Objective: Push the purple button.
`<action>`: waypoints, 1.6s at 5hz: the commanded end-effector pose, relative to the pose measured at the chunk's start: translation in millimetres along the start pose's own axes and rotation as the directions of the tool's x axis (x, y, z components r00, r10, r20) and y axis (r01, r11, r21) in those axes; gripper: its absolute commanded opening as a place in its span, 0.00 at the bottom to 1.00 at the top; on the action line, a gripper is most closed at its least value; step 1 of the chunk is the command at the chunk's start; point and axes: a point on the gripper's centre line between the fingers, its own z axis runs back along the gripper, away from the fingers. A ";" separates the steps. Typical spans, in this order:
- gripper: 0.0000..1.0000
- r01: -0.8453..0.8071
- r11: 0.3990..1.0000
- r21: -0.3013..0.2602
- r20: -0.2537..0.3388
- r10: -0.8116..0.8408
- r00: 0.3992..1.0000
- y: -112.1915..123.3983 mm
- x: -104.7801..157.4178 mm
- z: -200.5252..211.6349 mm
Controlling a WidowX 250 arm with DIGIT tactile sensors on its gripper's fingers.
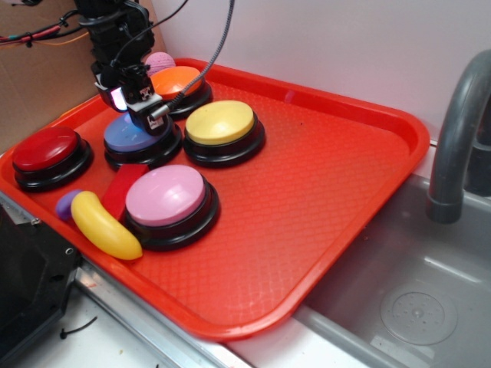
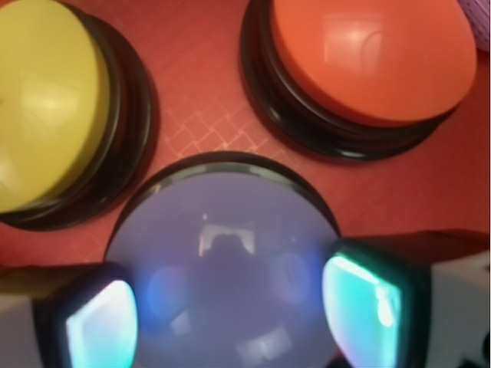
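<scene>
On its black base, the purple button (image 2: pixel 222 261) gleams glossy.

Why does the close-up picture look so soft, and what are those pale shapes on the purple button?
In the wrist view, the claw fingers sit too near the lens and blur, their pads glowing teal; the purple button mirrors pale reflections on its glossy dome. In the exterior view, everything is sharper, with soft glare on the yellow button and tray.
</scene>
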 end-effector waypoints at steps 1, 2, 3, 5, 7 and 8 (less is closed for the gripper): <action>1.00 -0.045 0.999 0.024 0.127 0.042 0.991 9.9 7.1 56.0; 1.00 -0.041 0.999 0.021 0.129 0.038 0.991 6.5 4.5 59.6; 1.00 -0.026 0.999 0.024 0.076 0.025 0.997 4.2 3.4 34.8; 1.00 -0.030 0.999 0.025 0.057 0.028 0.998 4.2 1.4 26.1; 1.00 -0.085 0.996 0.037 0.141 0.079 0.987 8.2 1.4 85.2; 1.00 -0.088 0.996 0.033 0.131 0.083 0.988 5.0 -1.6 95.1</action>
